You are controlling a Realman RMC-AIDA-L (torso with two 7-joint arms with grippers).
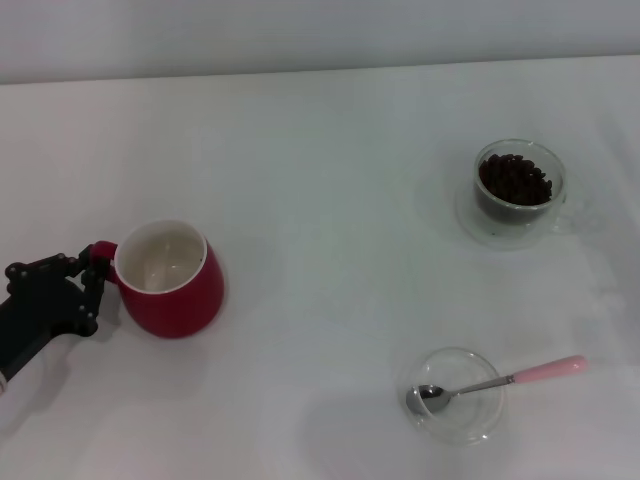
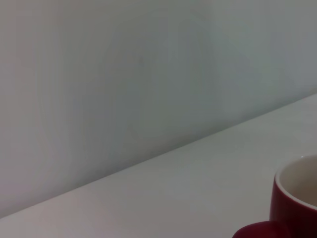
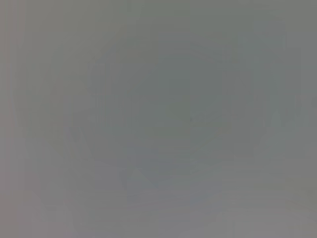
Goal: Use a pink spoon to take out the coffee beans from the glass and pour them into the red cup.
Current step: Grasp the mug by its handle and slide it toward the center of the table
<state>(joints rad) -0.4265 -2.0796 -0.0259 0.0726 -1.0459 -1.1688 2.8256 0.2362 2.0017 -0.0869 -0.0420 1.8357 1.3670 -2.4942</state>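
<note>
The red cup (image 1: 178, 296) stands upright and empty at the left of the table, its handle turned towards my left gripper (image 1: 92, 292), which sits right at that handle. The left wrist view shows only part of the red cup (image 2: 293, 201) at the edge. The glass (image 1: 519, 192) stands far right, filled with the coffee beans (image 1: 514, 180). The pink spoon (image 1: 545, 370) lies with its metal bowl in a shallow clear dish (image 1: 478, 428) at the near right, handle pointing right. My right gripper is out of view, and its wrist view shows plain grey.
A white table (image 1: 330, 200) carries everything, with a pale wall along its far edge. A wide bare stretch separates the red cup from the glass and the dish.
</note>
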